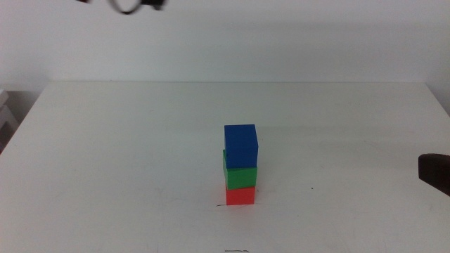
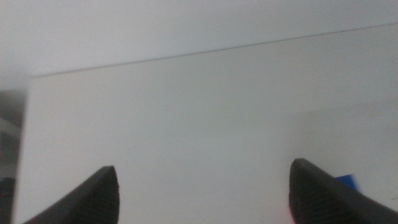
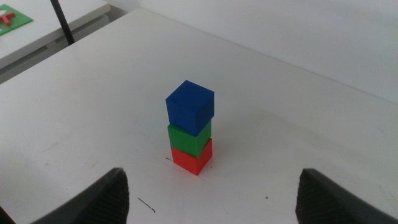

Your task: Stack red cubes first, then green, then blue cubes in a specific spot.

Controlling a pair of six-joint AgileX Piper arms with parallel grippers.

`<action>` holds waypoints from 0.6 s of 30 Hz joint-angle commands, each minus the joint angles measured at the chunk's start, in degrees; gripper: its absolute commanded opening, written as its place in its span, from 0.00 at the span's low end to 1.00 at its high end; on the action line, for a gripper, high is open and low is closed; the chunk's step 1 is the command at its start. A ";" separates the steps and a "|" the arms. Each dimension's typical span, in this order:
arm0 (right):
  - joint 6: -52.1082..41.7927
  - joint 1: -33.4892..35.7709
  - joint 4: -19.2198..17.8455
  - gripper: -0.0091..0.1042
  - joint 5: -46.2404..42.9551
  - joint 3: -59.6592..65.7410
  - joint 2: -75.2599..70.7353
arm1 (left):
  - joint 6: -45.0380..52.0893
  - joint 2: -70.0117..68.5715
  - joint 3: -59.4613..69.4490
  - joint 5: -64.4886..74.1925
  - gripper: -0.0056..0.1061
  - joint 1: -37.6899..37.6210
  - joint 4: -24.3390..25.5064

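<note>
Three cubes stand upright: blue cube (image 1: 240,145) on green cube (image 1: 240,175) on red cube (image 1: 240,195).

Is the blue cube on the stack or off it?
On: the blue cube sits atop the green cube, slightly offset, with the red cube lowest.

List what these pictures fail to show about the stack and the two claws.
- Left claw: cut by the middle view's top edge; its wrist view catches only a corner of the blue cube, behind a jaw.
- Right claw: cut by the middle view's right edge.
- Red cube: its underside contact with the line is hidden.
</note>
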 commanded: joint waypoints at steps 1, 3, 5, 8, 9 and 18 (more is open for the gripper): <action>-0.65 -0.46 -0.31 0.85 -4.29 -1.70 0.21 | 2.63 -5.05 0.89 0.90 0.89 2.06 2.35; -0.65 -0.46 -0.31 0.85 -4.29 -1.70 0.21 | 6.73 -8.05 4.34 -2.55 0.89 5.90 -1.01; -0.65 -0.46 -0.28 0.85 -4.29 -1.70 0.21 | 11.25 -11.47 8.34 -7.17 0.89 11.12 -6.37; -0.65 -0.46 -0.28 0.85 -4.29 -1.70 0.21 | 20.33 -17.74 15.86 -15.70 0.89 21.08 -14.76; -0.65 -0.46 -0.28 0.85 -4.29 -1.70 0.21 | 23.97 -20.20 18.80 -18.78 0.89 24.30 -17.25; -0.65 -0.46 -0.28 0.85 -4.29 -1.70 0.21 | 34.02 -35.67 36.44 -32.07 0.89 38.44 -28.14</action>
